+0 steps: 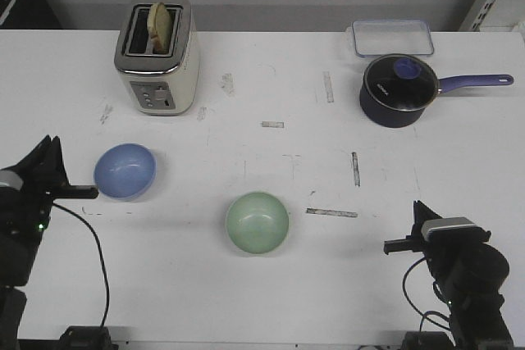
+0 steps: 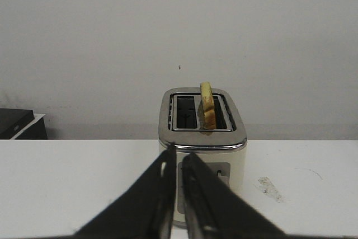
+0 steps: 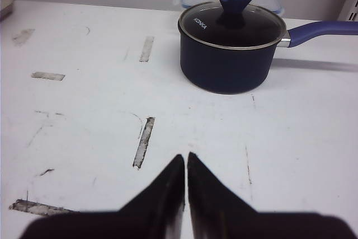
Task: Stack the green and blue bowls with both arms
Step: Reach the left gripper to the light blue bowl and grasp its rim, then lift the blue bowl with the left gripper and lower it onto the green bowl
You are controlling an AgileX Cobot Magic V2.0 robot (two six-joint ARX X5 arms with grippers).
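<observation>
The light blue bowl (image 1: pixel 125 171) sits upright on the white table (image 1: pixel 271 161) at the left. The pale green bowl (image 1: pixel 257 222) sits upright near the front middle, apart from the blue one. My left gripper (image 1: pixel 47 153) is shut and empty just left of the blue bowl. In the left wrist view it (image 2: pixel 178 156) points at the toaster, and no bowl shows. My right gripper (image 1: pixel 420 212) is shut and empty at the front right, well right of the green bowl. In the right wrist view it (image 3: pixel 185 157) points toward the saucepan, and no bowl shows.
A cream and chrome toaster (image 1: pixel 157 55) with a slice in it stands at the back left. A dark navy saucepan (image 1: pixel 398 89) with a glass lid and long handle stands at the back right, a clear lidded box (image 1: pixel 392 37) behind it. Worn tape marks (image 1: pixel 331 212) dot the table.
</observation>
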